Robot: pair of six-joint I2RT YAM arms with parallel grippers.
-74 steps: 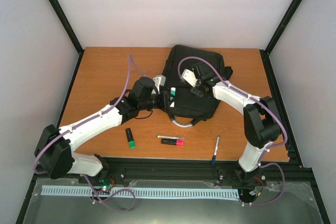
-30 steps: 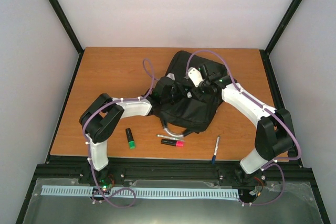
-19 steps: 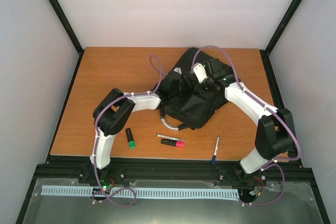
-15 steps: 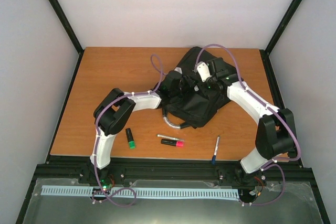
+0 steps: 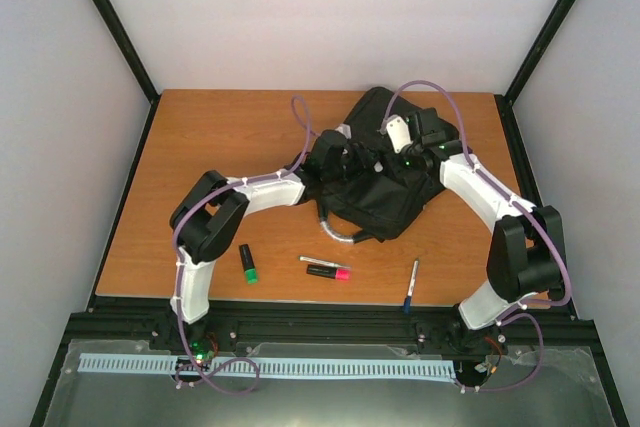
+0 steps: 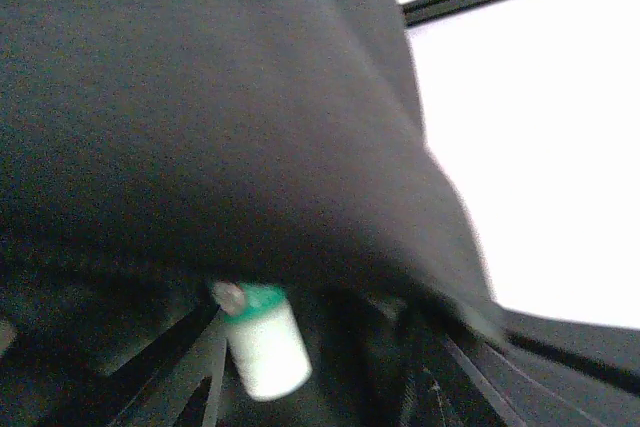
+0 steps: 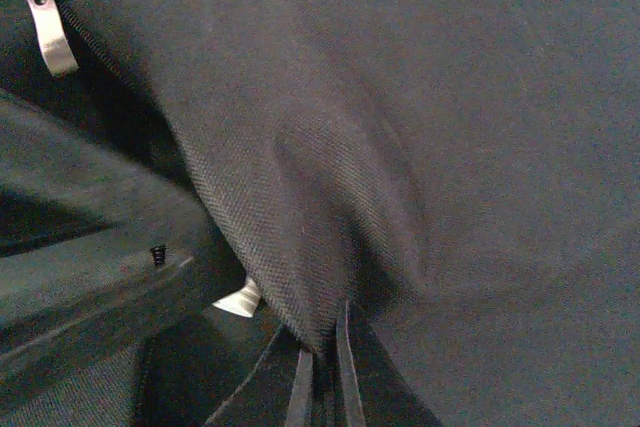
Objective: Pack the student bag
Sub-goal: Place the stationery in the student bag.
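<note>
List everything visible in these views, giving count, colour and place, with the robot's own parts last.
backpack: one, black, far middle of the table
loop handle: one, grey, on the backpack's near edge
zip pull: one, silver, at the backpack's opening
small tube: one, white with a green band, under the lifted fabric
green marker: one, black with green cap, near left
pink marker: one, black with pink cap, near middle
silver pen: one, just behind the pink marker
blue pen: one, near edge, right of middle
table: one, brown wood
left gripper: black, at the backpack's opening, fingers apart
right gripper: black, shut on a fold of backpack fabric
</note>
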